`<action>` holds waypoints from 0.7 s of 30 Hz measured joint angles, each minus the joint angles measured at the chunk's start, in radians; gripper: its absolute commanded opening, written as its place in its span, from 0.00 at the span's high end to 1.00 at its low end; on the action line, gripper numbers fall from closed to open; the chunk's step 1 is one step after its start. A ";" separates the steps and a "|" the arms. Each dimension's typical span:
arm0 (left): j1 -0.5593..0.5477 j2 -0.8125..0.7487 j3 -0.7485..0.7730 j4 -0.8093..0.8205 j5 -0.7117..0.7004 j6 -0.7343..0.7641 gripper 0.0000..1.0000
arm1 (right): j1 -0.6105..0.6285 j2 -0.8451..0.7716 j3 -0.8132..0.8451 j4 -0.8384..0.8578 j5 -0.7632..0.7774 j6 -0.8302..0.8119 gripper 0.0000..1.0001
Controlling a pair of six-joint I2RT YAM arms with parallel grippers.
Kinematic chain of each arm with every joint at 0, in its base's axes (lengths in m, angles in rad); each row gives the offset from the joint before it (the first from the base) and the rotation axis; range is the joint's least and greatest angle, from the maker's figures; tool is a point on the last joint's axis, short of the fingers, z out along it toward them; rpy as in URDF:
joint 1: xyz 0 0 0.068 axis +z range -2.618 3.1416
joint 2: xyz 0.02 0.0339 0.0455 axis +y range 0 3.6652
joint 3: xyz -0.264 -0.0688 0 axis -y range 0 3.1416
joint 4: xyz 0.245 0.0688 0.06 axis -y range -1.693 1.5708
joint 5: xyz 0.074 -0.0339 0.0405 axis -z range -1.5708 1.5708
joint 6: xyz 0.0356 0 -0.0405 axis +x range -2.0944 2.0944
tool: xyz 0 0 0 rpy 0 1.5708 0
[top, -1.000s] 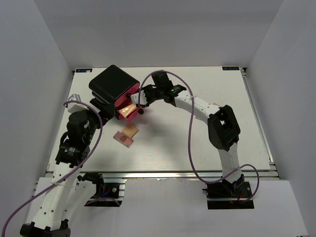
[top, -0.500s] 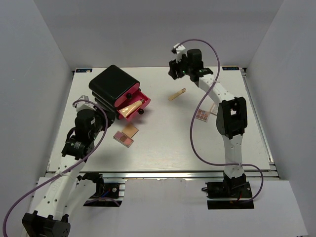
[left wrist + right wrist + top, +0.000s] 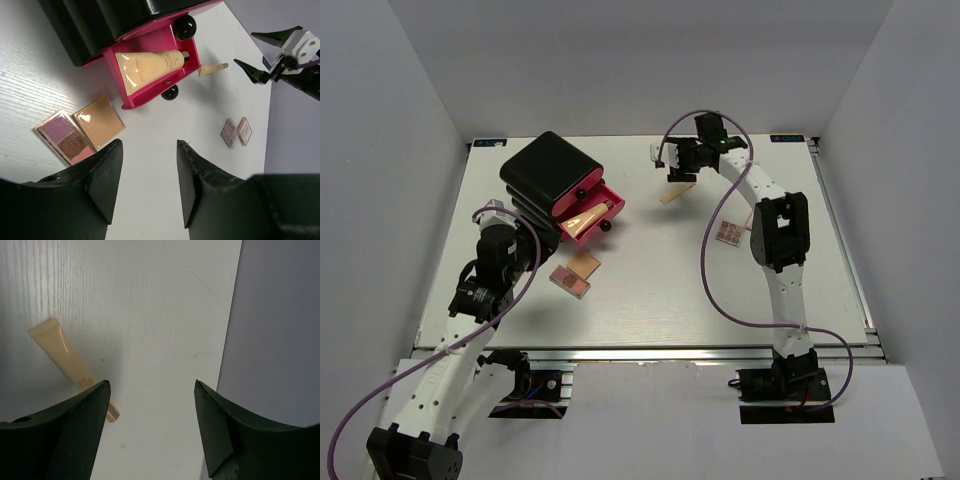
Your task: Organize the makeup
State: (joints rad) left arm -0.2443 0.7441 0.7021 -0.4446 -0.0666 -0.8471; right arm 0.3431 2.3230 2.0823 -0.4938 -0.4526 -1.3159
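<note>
Left gripper [image 3: 149, 144] is held spread and empty above the table [image 3: 650, 300], near a pink palette [image 3: 67, 139] and a tan compact [image 3: 99, 122]. These are laid touching, side by side, just in front of the open drawer [image 3: 194, 50] of the black box [image 3: 548, 170]. A beige tube [image 3: 150, 67] is laid inside that drawer. Right gripper [image 3: 151, 385] is likewise spread, with nothing pinched, above a slim tube [image 3: 65, 357] lying flat near the far edge. Two small palettes [image 3: 236, 132] are seen together further right, well apart from the box.
</note>
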 measured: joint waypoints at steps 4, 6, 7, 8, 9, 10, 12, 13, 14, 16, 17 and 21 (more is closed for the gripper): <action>0.000 -0.002 -0.011 -0.003 0.000 -0.001 0.42 | -0.017 0.085 0.124 -0.130 -0.003 -0.250 0.28; 0.000 -0.003 -0.011 -0.004 0.000 0.000 0.42 | -0.023 0.103 0.129 -0.184 -0.003 -0.329 0.28; 0.000 -0.003 -0.011 -0.004 0.000 0.000 0.41 | -0.026 0.109 0.129 -0.211 -0.003 -0.357 0.28; 0.000 -0.004 -0.011 -0.004 -0.001 0.000 0.41 | -0.029 0.117 0.129 -0.238 -0.003 -0.385 0.29; 0.000 -0.006 -0.011 -0.004 -0.001 0.000 0.41 | -0.031 0.122 0.129 -0.262 -0.003 -0.410 0.29; 0.000 -0.006 -0.012 -0.003 -0.001 0.000 0.41 | -0.032 0.127 0.128 -0.285 -0.003 -0.431 0.29; 0.000 -0.008 -0.016 -0.003 -0.001 0.000 0.41 | -0.032 0.128 0.128 -0.318 -0.005 -0.460 0.30; 0.000 -0.008 -0.018 -0.003 -0.001 0.000 0.41 | -0.032 0.128 0.126 -0.323 -0.007 -0.470 0.30; 0.000 -0.008 -0.021 -0.003 0.000 0.000 0.41 | -0.032 0.128 0.125 -0.322 -0.008 -0.473 0.29; 0.000 -0.006 -0.024 -0.003 0.000 0.000 0.41 | -0.029 0.128 0.119 -0.319 -0.007 -0.475 0.29; 0.000 -0.006 -0.024 -0.003 0.000 0.000 0.41 | -0.028 0.130 0.118 -0.319 -0.007 -0.474 0.30; 0.000 0.000 -0.024 -0.003 0.000 0.000 0.40 | -0.019 0.153 0.122 -0.318 -0.006 -0.463 0.34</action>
State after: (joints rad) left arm -0.2443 0.7441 0.6781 -0.4477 -0.0669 -0.8467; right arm 0.3237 2.4756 2.2047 -0.8120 -0.4583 -1.7786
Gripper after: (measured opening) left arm 0.594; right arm 0.683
